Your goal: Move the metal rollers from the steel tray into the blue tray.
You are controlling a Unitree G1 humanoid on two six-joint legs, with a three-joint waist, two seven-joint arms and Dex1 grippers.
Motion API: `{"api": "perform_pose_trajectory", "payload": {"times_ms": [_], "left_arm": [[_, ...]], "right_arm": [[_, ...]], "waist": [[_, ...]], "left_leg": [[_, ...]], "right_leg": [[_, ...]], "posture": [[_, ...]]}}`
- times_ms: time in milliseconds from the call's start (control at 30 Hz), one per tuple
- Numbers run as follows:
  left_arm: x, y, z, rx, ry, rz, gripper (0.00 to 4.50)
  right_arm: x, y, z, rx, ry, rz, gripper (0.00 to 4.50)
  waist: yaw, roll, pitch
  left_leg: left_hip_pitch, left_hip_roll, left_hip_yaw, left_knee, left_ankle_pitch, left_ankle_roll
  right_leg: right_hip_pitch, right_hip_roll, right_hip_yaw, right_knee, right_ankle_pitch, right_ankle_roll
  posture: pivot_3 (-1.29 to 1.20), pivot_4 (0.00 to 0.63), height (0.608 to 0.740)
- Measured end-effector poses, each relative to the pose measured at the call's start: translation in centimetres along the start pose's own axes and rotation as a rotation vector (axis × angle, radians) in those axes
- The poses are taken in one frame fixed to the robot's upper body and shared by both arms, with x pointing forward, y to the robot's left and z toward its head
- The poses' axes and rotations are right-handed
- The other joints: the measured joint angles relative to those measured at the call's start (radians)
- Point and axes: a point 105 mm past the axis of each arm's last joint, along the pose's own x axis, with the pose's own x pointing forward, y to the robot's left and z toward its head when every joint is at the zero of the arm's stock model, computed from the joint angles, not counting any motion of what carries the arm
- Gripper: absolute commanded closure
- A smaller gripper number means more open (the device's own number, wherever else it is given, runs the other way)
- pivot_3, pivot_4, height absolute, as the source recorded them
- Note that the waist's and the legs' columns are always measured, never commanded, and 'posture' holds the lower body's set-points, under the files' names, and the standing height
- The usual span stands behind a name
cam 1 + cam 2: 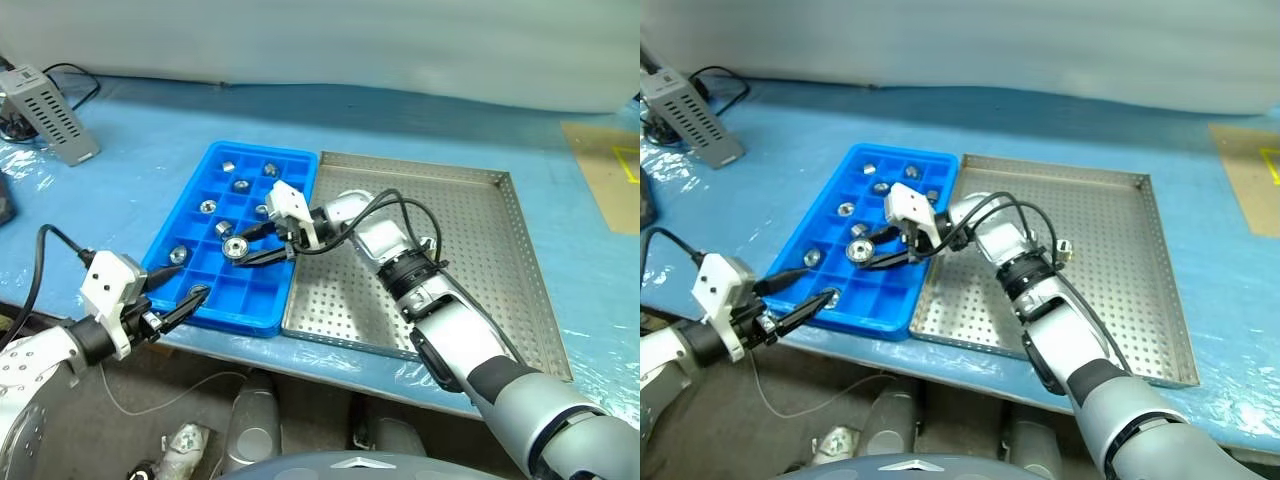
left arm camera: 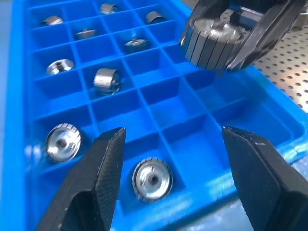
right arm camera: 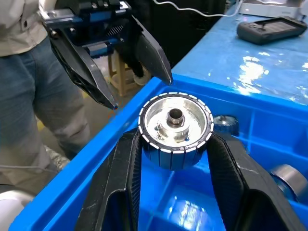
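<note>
Held roller: one shiny silver metal roller [image 3: 174, 129], short ribbed cylinder with central hole, is pinched between the two black fingers of the right gripper [image 1: 243, 252]. Its bore axis runs roughly upright, above the bright blue gridded plastic tray [image 1: 262, 325]; the open face looks up in the right wrist view.

Position: roller hangs above the blue tray's near-middle compartments, clear of the floor, not yet seated. The compartments directly beneath look empty, though which one lies plumb under it I cannot tell.

Other metal rollers [image 2: 152, 179]: several already lie in the blue tray, some on end, some tipped.

Large square perforated steel tray [image 1: 520, 250], touching the blue tray's right side: one roller visible on the floor that shows; part lies behind the arm.

Left gripper [image 1: 187, 301]: fingers spread, empty, at the blue tray's near rim, one fingertip over a near compartment.

Judgement: right arm is the working arm; the coming move is downward, then release.
</note>
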Motion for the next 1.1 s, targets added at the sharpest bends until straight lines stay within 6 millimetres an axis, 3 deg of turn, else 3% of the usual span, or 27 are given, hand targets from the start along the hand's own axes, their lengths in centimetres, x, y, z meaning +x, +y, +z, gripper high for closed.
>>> {"api": "perform_pose_trajectory", "payload": {"times_ms": [200, 433, 633, 867, 1000, 1100], "left_arm": [[-0.1, -0.1, 0.0, -0.01, -0.005, 0.014, 1.12], [1.5, 0.0, 0.5, -0.005, -0.036, -0.034, 1.12], [2.3, 0.3, 0.5, 0.002, -0.038, -0.068, 1.12], [3.2, 0.3, 0.4, 0.0, -0.037, -0.12, 1.12], [4.9, 0.4, 1.2, 0.027, -0.064, -0.183, 1.12], [6.8, 0.3, 1.9, 0.043, -0.082, -0.252, 1.12]], "right_arm": [[1.0, -1.2, -1.3, -0.03, 0.065, -0.098, 2.86], [0.0, -2.2, -2.6, -0.042, 0.136, -0.172, 2.86], [-0.8, -1.8, -3.1, -0.038, 0.138, -0.167, 0.93], [-0.4, -1.7, -2.6, -0.022, 0.119, -0.177, 0.93], [-2.3, -2.3, -0.9, -0.022, 0.062, -0.236, 0.93], [-5.5, -3.0, 0.5, -0.026, 0.026, -0.335, 0.93]], "waist": [[0.033, 0.001, 0.0], [0.033, 0.001, 0.0], [0.02, 0.0, 0.0], [-0.002, 0.0, 0.0], [-0.002, 0.0, 0.0], [-0.006, 0.0, 0.0]], "left_leg": [[0.001, 0.0, -0.003, 0.0, 0.0, 0.0], [0.0, -0.001, -0.006, 0.0, 0.0, 0.0], [0.0, -0.001, -0.004, 0.0, 0.0, 0.0], [0.0, -0.001, 0.001, 0.002, 0.0, -0.001], [0.0, -0.002, 0.001, 0.004, 0.001, -0.002], [0.001, -0.005, 0.002, 0.005, 0.001, -0.002]], "right_leg": [[0.0, 0.0, 0.001, 0.0, -0.001, 0.001], [-0.001, 0.0, 0.001, 0.001, 0.0, 0.001], [-0.002, 0.001, 0.001, 0.002, 0.0, 0.001], [-0.002, 0.0, 0.002, 0.006, 0.0, 0.001], [-0.003, 0.0, 0.002, 0.009, 0.0, 0.001], [-0.001, 0.0, 0.003, 0.009, 0.0, 0.002]], "posture": [[0.51, 0.15, 0.74], [0.42, 0.15, 0.74], [0.39, 0.15, 0.74], [0.3, 0.15, 0.74], [0.19, 0.15, 0.74], [0.09, 0.15, 0.74]]}}
